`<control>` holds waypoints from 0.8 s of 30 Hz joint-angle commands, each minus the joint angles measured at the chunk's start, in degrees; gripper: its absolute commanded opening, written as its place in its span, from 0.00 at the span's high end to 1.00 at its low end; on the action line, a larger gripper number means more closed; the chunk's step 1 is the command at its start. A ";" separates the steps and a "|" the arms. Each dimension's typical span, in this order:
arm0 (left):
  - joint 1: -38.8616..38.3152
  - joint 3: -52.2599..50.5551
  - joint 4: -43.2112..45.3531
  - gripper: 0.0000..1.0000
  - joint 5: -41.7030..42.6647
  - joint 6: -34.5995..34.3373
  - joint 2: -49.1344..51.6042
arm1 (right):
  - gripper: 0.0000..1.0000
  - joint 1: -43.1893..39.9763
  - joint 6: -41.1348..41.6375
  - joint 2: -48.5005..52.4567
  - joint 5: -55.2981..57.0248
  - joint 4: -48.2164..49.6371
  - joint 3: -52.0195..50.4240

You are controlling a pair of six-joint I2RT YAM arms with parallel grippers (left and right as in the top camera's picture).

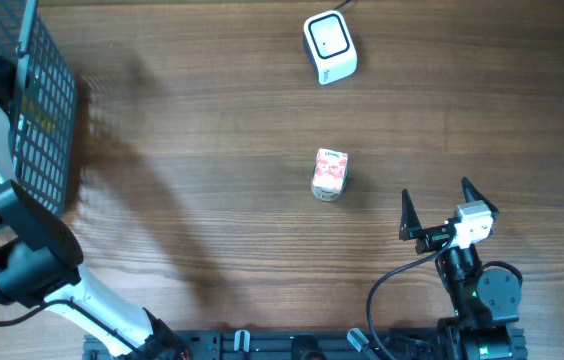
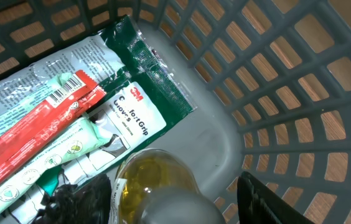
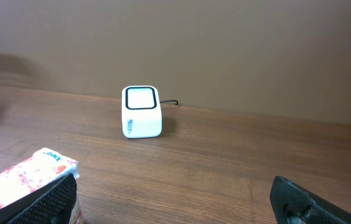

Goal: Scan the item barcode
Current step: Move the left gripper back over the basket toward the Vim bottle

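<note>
The left gripper [image 2: 166, 191] is down inside the basket [image 1: 47, 110] at the table's [image 1: 212, 240] far left corner. Its jaws stand apart on either side of a bottle [image 2: 157, 177] of yellow liquid. A gap shows between the bottle and the right-hand finger [image 2: 269, 199]; whether the other finger touches it I cannot tell. Flat packets [image 2: 38, 124] lie just beyond the bottle on the basket floor. From overhead, the left arm [image 1: 22, 250] bends at a black elbow near the table's left edge and reaches up into the tilted basket, which hides the gripper. Near the table's middle a small pink-patterned box [image 1: 330, 172] lies alone, well apart from both arms. Beyond it, at the far edge, sits the white scanner [image 1: 329, 46], window up. On the right, the right gripper [image 1: 435, 190] is spread wide and empty, held up near the front edge and pointing toward the scanner, with the box just ahead of its left finger [image 3: 51, 199].
</note>
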 commanded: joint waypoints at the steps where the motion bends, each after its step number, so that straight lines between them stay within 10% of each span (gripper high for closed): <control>1: -0.55 -1.53 -0.20 0.39 0.81 0.07 6.05 | 0.00 -0.17 -0.26 -0.35 0.72 0.17 -0.07; 24: 3.19 -1.51 -1.81 0.62 0.83 0.55 4.44 | 0.00 -0.17 -0.28 -0.35 0.72 0.17 -0.07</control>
